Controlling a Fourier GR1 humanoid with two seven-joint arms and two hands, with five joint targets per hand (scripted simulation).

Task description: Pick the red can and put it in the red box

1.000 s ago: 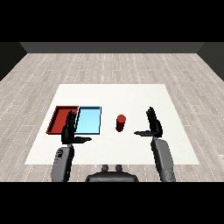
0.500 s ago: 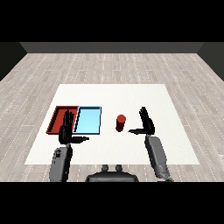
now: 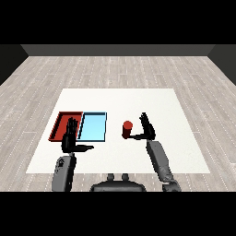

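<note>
Can (image 3: 127, 129) upright mid-table, open right hand (image 3: 147, 131) beside it, thumb touching, trays (image 3: 59, 126) (image 3: 93, 127) toward left edge, open left hand (image 3: 70, 138) overlapping red tray.

Matt white table (image 3: 138, 99) (wood-plank floor (image 3: 115, 69))

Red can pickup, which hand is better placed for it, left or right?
Right. The right hand is open beside the red can, thumb reaching toward it. The left hand hangs over the red tray, farther off.
</note>
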